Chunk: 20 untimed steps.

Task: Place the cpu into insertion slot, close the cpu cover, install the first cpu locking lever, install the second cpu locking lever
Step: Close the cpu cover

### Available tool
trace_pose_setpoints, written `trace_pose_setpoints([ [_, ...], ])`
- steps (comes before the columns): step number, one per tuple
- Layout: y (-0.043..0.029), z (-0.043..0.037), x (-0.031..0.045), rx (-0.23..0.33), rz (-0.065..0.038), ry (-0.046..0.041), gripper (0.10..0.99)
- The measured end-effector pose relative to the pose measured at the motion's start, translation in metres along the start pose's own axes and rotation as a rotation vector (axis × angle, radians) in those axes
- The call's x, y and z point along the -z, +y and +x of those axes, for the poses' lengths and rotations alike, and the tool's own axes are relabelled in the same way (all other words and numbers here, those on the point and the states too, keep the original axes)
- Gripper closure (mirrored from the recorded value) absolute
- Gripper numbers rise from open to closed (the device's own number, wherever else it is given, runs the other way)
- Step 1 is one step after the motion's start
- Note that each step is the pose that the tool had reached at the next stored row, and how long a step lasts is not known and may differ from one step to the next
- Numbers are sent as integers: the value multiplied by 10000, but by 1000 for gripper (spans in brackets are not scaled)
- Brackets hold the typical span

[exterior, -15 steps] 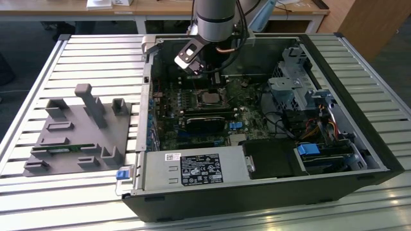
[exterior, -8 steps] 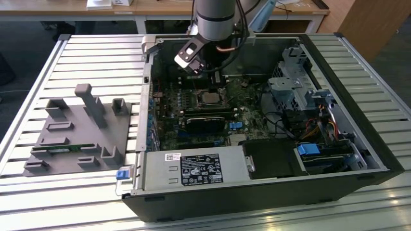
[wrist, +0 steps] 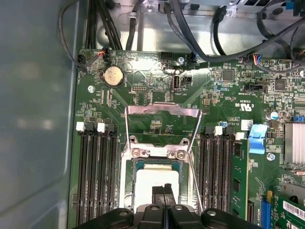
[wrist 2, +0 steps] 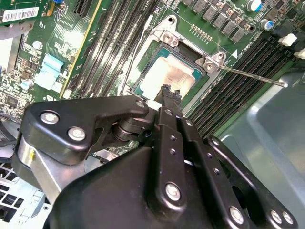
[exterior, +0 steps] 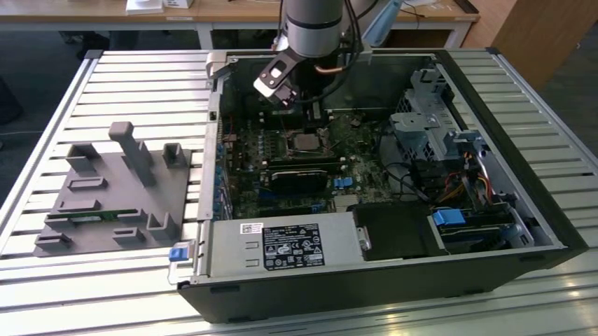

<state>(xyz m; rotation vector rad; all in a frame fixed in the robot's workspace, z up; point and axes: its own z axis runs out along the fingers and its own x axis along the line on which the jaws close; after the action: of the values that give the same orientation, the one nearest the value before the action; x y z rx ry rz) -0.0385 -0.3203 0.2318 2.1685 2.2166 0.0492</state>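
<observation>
Starting at the exterior view's left, a grey moulded fixture block [exterior: 112, 199] lies on the slatted metal desk [exterior: 56, 105], with a small green strip [exterior: 94, 217] in one of its recesses. Beside it, the black open computer case [exterior: 374, 290] holds a silver power supply box with a black label [exterior: 280, 246], a green motherboard [wrist: 143, 71] and, further right, a grey metal drive cage [exterior: 425, 129]. The small square silver-grey cpu [wrist: 150, 179] lies in its socket, and the thin silvery cpu cover [wrist: 162, 110] is hinged up, open. The end effector [wrist: 163, 191] hovers just over the chip, fingers together and gripping nothing; whether it touches, I cannot tell. Seating well, I judge, needs the chip flat and square, with any push light and straight down.
</observation>
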Motion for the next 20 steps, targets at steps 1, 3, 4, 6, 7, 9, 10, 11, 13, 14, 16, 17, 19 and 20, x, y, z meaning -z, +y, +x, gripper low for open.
trace_pose_setpoints([
  [1,0,0,3,0,0,1,980],
  [3,1,0,10,0,0,0,980],
  [4,1,0,13,0,0,1,980],
  [6,1,0,18,0,0,1,980],
  [7,1,0,20,0,-1,1,980],
  [9,1,0,25,0,0,1,980],
  [10,1,0,27,0,-1,2,980],
  [11,1,0,29,0,0,1,980],
  [13,2,0,34,0,0,0,980],
  [14,2,0,37,0,0,0,980],
  [16,2,0,42,0,0,1,980],
  [17,2,0,44,0,0,1,980],
  [19,3,0,48,0,-1,2,980],
  [20,3,0,50,0,0,1,980],
])
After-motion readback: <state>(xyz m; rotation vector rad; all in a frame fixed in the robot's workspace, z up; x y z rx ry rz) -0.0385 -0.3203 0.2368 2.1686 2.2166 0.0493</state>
